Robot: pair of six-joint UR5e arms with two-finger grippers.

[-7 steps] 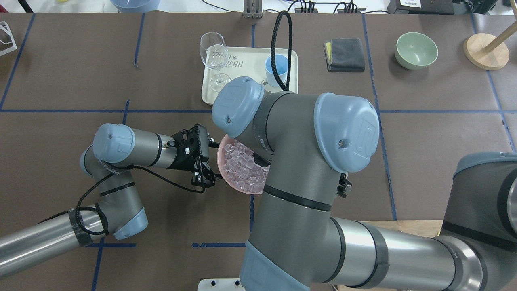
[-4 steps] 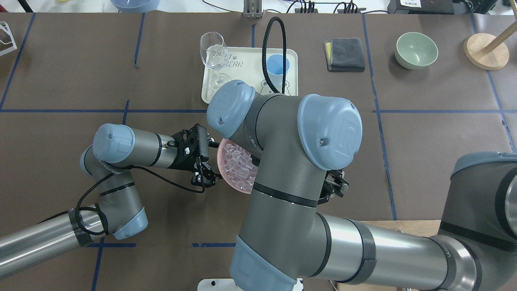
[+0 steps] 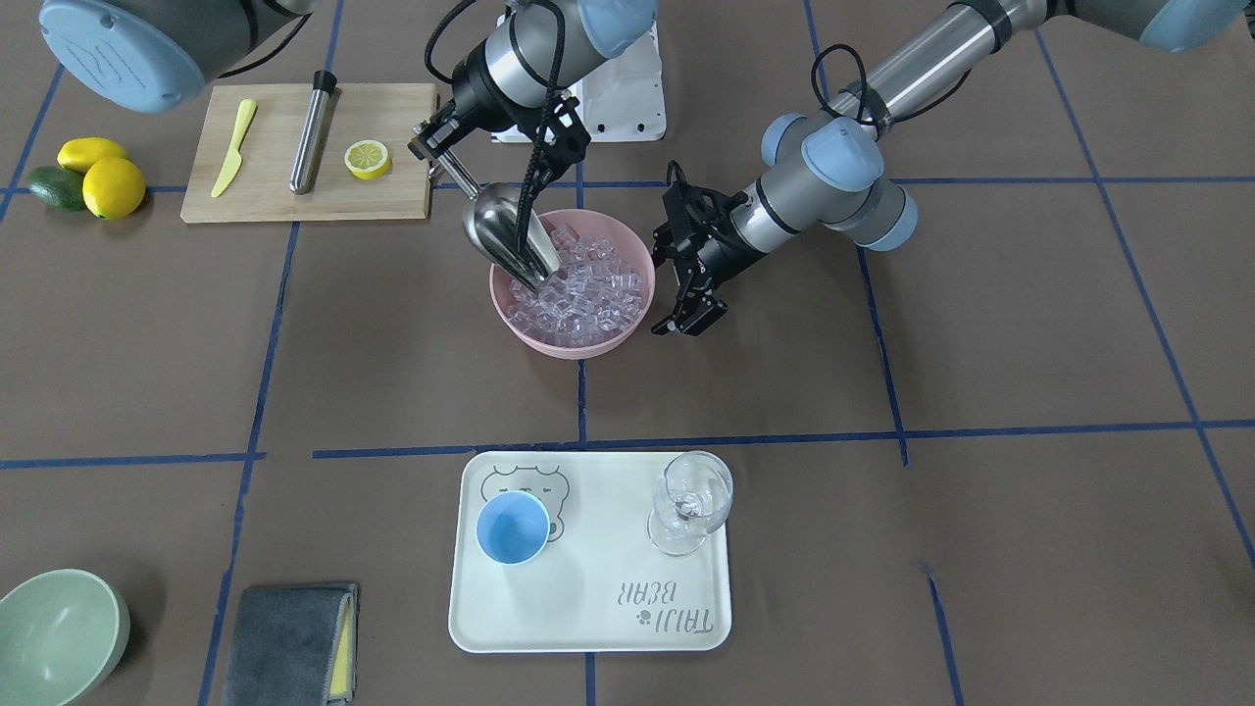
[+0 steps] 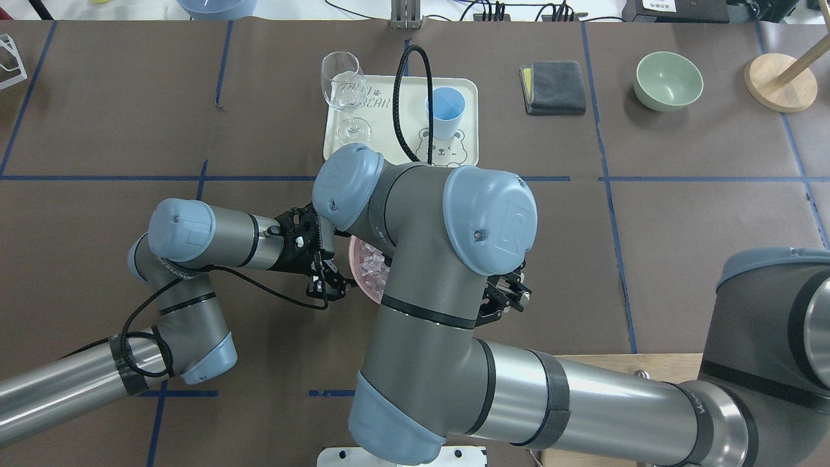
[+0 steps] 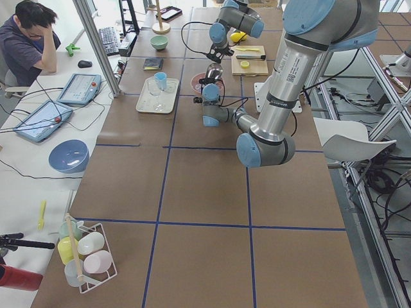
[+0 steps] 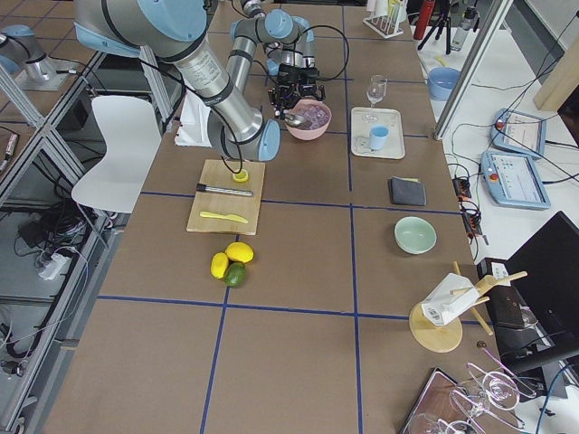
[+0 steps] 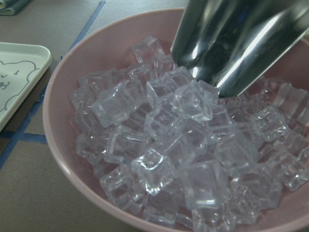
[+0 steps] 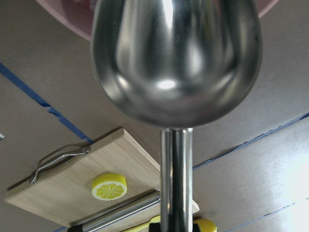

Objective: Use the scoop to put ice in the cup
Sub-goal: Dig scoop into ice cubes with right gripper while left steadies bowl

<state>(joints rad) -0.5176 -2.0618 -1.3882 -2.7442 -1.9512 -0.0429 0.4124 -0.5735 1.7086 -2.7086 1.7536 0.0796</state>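
Observation:
The steel scoop [image 3: 502,233] tilts down into the pink bowl [image 3: 569,343], its tip among the clear ice cubes [image 3: 593,289]. My right gripper [image 3: 443,147] is shut on the scoop's rod handle [image 8: 176,183]. The scoop's trough [image 8: 176,58] shows no ice in the right wrist view. The left wrist view shows the scoop [image 7: 231,43] resting against the ice [image 7: 164,145]. My left gripper [image 3: 691,319] is open and empty, just beside the bowl's rim. The light-blue cup [image 3: 512,527] stands empty on the white tray [image 3: 588,608].
A clear stemmed glass [image 3: 691,500] stands on the tray beside the cup. A cutting board [image 3: 294,186] holds a yellow knife, a steel cylinder and a lemon half. Lemons and an avocado [image 3: 83,181], a green bowl [image 3: 54,628] and a grey cloth [image 3: 289,628] lie further off.
My right arm's elbow and wrist have swung left over the bowl, hiding most of it in the overhead view and uncovering the cup. The left arm has not moved.

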